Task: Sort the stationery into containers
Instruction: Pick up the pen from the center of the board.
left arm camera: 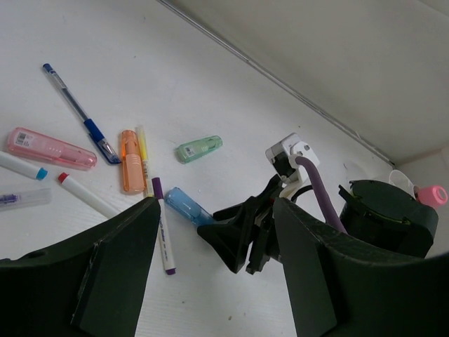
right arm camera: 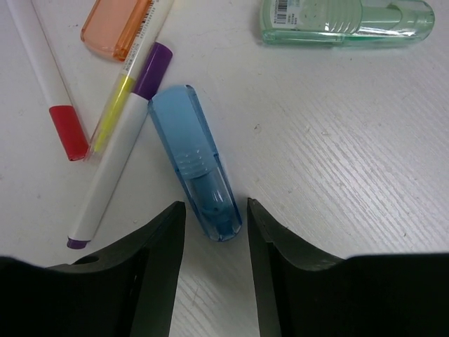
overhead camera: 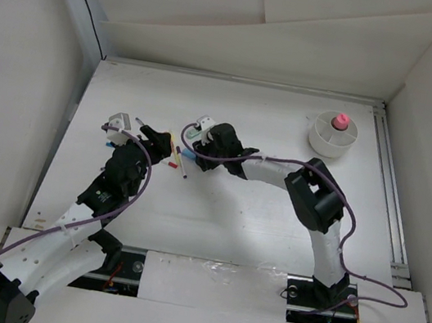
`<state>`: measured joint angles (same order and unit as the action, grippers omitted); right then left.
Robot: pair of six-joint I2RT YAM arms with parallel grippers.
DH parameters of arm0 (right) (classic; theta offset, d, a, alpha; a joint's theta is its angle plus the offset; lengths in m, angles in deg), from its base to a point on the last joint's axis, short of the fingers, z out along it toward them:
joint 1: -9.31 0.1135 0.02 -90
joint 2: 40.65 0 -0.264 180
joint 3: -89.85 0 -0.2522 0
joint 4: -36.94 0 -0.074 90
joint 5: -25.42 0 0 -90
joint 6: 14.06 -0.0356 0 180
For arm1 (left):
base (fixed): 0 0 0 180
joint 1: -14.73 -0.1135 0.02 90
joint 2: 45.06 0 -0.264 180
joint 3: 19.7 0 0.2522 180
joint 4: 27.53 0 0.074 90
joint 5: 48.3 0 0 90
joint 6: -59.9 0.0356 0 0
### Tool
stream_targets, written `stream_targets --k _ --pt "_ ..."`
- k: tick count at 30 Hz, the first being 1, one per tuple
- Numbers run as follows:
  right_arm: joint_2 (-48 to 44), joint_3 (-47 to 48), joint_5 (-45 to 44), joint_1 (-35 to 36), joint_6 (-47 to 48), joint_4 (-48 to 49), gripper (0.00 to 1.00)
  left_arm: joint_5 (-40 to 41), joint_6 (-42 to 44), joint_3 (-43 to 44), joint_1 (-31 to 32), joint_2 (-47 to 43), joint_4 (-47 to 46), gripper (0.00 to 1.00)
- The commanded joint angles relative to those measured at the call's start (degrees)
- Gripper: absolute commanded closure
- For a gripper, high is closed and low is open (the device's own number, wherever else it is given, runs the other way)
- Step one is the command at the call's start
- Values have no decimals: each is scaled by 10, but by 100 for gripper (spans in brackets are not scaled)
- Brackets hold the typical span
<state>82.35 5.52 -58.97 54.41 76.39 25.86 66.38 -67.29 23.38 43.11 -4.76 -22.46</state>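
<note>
Blue see-through piece [right arm camera: 203, 168] lies flat on the white table [overhead camera: 232, 214]. Its long axis runs away from the right gripper [right arm camera: 215, 207], tilted a bit left, w/ its near end between the jaws; these stand narrow across its width, a sliver of gap on one side, so not clamped yet, I'd say. Right arm's on it, left gripper [left arm camera: 216, 210] hangs wide & empty beside the pile; purple-capped marker [right arm camera: 116, 161] lies close alongside, and the white cup [overhead camera: 319, 141] sits well apart at far right, walls all round.
</note>
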Motion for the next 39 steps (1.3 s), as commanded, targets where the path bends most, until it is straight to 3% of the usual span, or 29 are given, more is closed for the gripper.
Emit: stream_targets --k 1,3,9,14,16,20,29,34,39 --pt "-19 -24 -6 5 2 5 53 8 -3 14 -3 -8 -7 38" --pt "-24 -32 -6 5 2 10 49 8 -3 14 -3 -8 -7 38" --pt "-36 -54 -17 5 2 22 47 8 -3 14 -3 -8 -7 38" --pt "-43 -59 -23 5 -4 33 61 8 -3 14 -3 -8 -7 38" --pt "-43 -59 -17 5 -4 33 61 3 -3 14 -3 -8 -7 38" --pt "-23 -47 -5 5 -4 33 50 3 -3 14 -3 -8 -7 38" --pt "-18 -36 17 0 7 38 43 3 -3 14 -3 -8 -7 38" --pt "-13 -31 34 0 7 38 55 3 -3 14 -3 -8 -7 38" --pt "-7 -25 41 0 7 38 57 3 -3 14 -3 -8 -12 38"
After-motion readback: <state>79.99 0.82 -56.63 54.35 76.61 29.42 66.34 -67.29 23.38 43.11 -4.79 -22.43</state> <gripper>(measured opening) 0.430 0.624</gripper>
